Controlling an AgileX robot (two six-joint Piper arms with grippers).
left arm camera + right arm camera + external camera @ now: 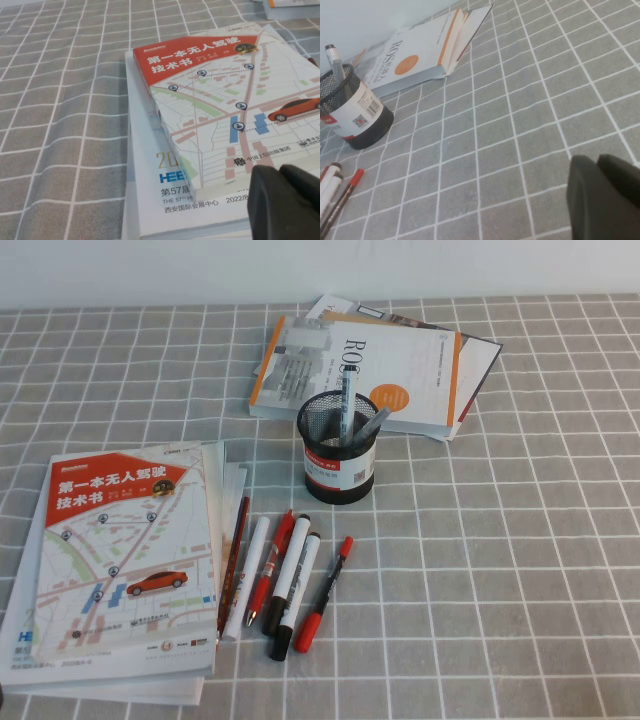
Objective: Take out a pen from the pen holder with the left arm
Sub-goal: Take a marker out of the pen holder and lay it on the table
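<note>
From above, the black mesh pen holder [338,452] stands mid-table with a grey pen [345,400] upright inside, in front of a white and orange book [390,365]. Loose pens [285,575] lie beside the red map book [120,540]. Neither arm shows here.

Only the left wrist view shows the left gripper [281,172], its fingers pressed together on nothing. It hangs over that red book's edge, well apart from the holder.

The right wrist view shows the right gripper [599,162], likewise closed and empty, above the checked cloth [520,125]. The holder stands far off across it.
</note>
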